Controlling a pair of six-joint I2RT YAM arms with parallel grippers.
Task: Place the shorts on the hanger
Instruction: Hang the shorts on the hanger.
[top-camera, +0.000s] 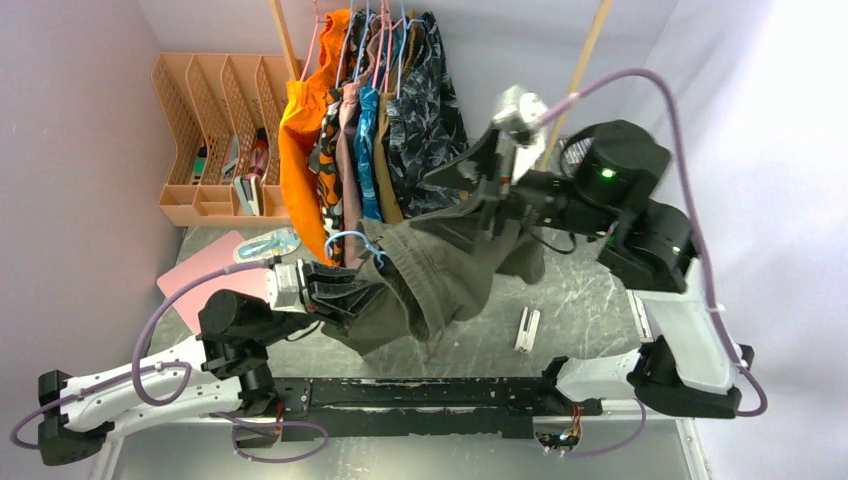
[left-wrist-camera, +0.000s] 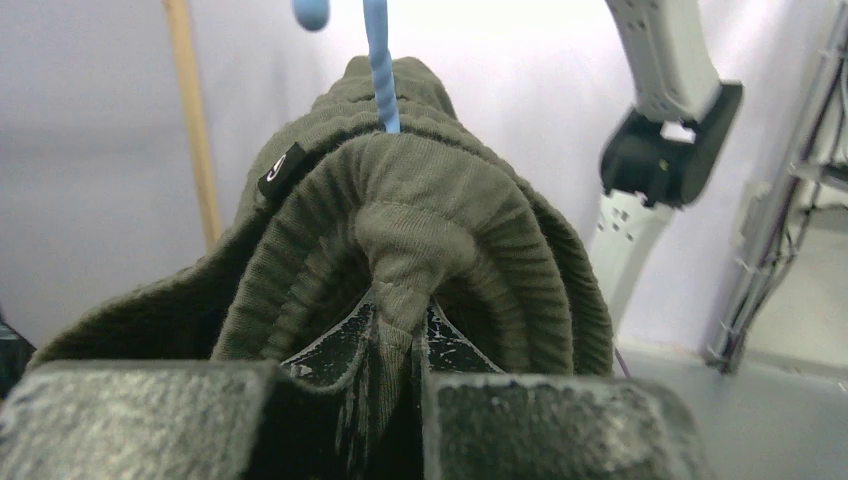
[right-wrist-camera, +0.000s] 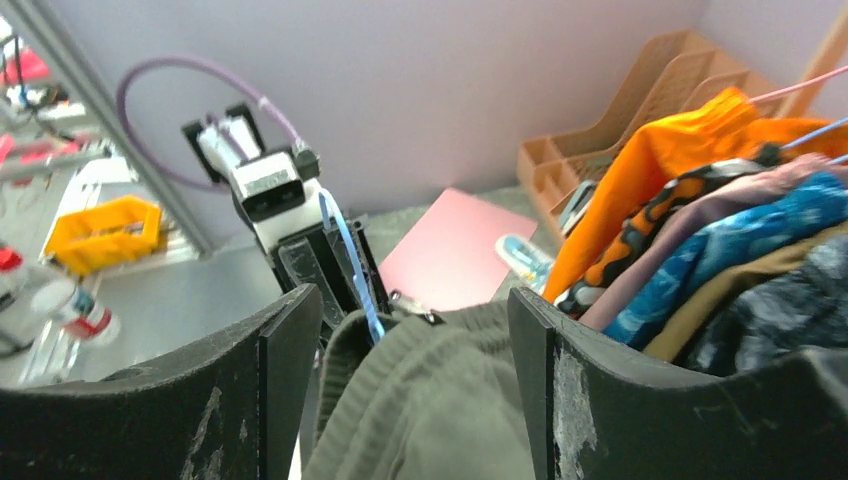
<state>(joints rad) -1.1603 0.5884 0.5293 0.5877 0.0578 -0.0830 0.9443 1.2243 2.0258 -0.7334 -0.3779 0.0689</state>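
– shorts (top-camera: 440, 275) first: where are they?
– centre of the overhead view, bunched and held up off the worktop (top-camera: 590, 300), in front of the rail of hung clothes (top-camera: 380, 110). whether the lowest fold touches the surface, i cannot tell.
– and the hanger (left-wrist-camera: 380, 70)?
– only its light-blue hook and stem show. the stem rises out of the folded ribbed waistband at the top of the left wrist view, and the frame is hidden in the fabric.
– left jaws?
– closed tight on a pinch of the waistband, right at the bottom centre of that view. if they also pinch the hanger wire, the cloth hides it.
– right jaws?
– wide apart, one finger either side of the olive fabric, gripping nothing.
– so which step is this?
– i'd judge it's the dressing of the shorts over the hanger, not the hanging on the rail yet.
– next move?
– probably the right jaws must close on a loose edge and pull it even along the frame once the left lets go. a slip would drop the bundle.
– arm poses?
– the left arm (top-camera: 240, 320) lies low from the lower left with its wrist pointing right. the right arm (top-camera: 620, 190) rears up from the lower right, elbow high, wrist bent left toward the cloth.
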